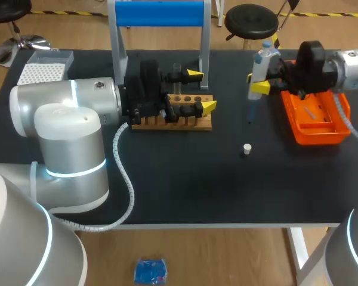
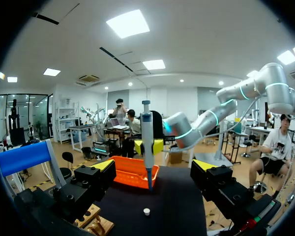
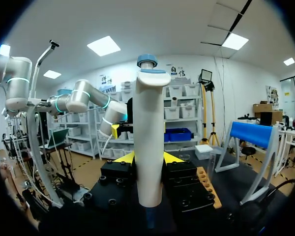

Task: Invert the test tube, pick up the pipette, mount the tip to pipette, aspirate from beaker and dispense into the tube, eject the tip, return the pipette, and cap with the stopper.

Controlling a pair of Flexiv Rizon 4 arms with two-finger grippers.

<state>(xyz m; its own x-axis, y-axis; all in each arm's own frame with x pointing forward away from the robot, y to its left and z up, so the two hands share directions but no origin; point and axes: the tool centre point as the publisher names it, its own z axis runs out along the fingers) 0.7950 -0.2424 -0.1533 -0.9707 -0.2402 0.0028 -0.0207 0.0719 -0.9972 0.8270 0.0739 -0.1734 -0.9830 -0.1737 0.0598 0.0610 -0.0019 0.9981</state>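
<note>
Closest up in the head view is my left arm [image 1: 65, 137], its big grey elbow filling the near left corner. The left gripper [image 1: 201, 90] sits over the wooden rack [image 1: 173, 122] with its fingers spread wide and nothing held. A clear test tube [image 1: 176, 70] stands upright right by the far finger, can't tell if they touch. The right gripper [image 1: 255, 82] is clamped on the pipette [image 1: 261, 59], upright above the table [image 1: 185, 185] just beside the orange tray [image 1: 316, 128]. A little white stopper [image 1: 246, 149] lies alone on the black top.

Left wrist view: fingers wide apart, pipette hanging ahead of them, stopper on the table between.

Right wrist view: pipette body gripped from both sides, rack beyond it.
</note>
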